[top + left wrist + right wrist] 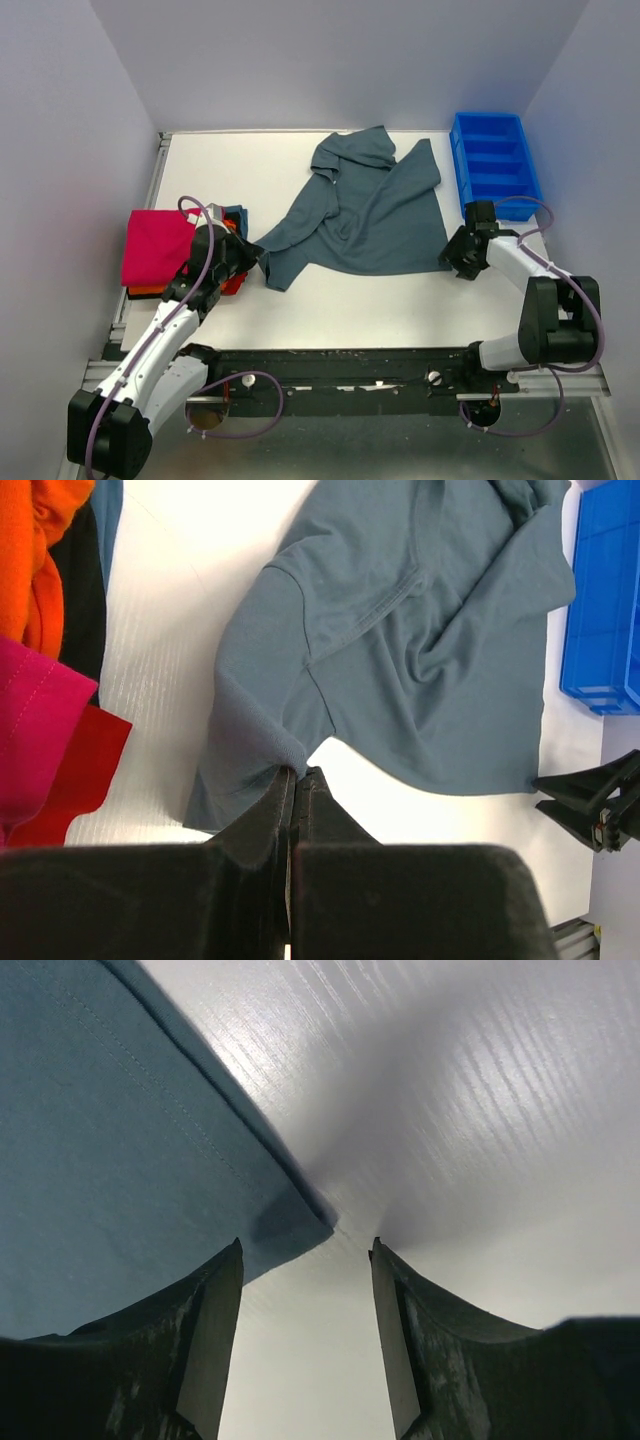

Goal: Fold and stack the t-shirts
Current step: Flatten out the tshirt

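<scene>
The slate grey-blue t-shirt [365, 210] lies rumpled across the middle of the white table. My left gripper [260, 255] is shut on its near left edge by the sleeve; the left wrist view shows the cloth [380, 630] pinched between the tips of that gripper [298, 772]. My right gripper [452, 258] is open and empty, low over the table at the shirt's near right corner [300, 1215], which lies just ahead of its jaws [305, 1250]. The crimson-pink t-shirt [155, 245] lies folded on the orange one [140, 290] at the left.
A rigid bright blue plastic tray [492, 160] with compartments stands at the back right, close to the shirt's right edge. Red and dark cloth [85, 770] lies with the folded pile beside my left arm. The table's left rail [140, 230] runs beside the pile.
</scene>
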Controlling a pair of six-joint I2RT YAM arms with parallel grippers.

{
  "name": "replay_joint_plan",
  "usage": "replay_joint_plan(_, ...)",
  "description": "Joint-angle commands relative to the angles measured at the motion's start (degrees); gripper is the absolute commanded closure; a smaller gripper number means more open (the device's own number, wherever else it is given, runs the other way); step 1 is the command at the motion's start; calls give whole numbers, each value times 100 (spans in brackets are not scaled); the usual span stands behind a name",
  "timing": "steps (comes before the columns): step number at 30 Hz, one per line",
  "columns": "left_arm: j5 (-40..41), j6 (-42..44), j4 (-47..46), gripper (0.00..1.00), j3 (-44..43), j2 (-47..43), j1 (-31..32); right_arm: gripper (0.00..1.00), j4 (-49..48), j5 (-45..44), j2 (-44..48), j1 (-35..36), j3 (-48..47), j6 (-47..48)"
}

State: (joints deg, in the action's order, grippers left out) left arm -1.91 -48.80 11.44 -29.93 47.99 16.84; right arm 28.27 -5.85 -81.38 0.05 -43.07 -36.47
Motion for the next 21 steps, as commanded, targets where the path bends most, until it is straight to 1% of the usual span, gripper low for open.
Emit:
replay_joint_plan(1,287,195,24,100,-153,-88,-41,40,-454,259,-307,-5,27,-203)
replay_joint_plan(3,305,204,34,100,-162,-96,-41,49,-463,146,-387,-5,9,-264)
replay_joint_plan(6,358,221,60,100,-162,-114,-49,68,-481,-21,-378,-5,0,-326)
replay_joint_plan(7,384,221,69,100,-171,-114,-41,75,-463,-91,-352,-5,-17,-335)
replay_joint_plan(9,393,248,69,100,-162,-123,-41,97,-341,-310,-256,-5,-87,-369)
replay_joint_plan(10,393,256,69,100,-171,-132,-41,99,-288,-399,-177,-5,-105,-370)
replay_joint_plan(16,411,178,217,100,-118,-263,-41,99,300,-680,648,-76,-333,-299)
replay_joint_plan(21,271,-68,245,100,84,-509,-40,99,776,-681,1719,-514,-369,-142)
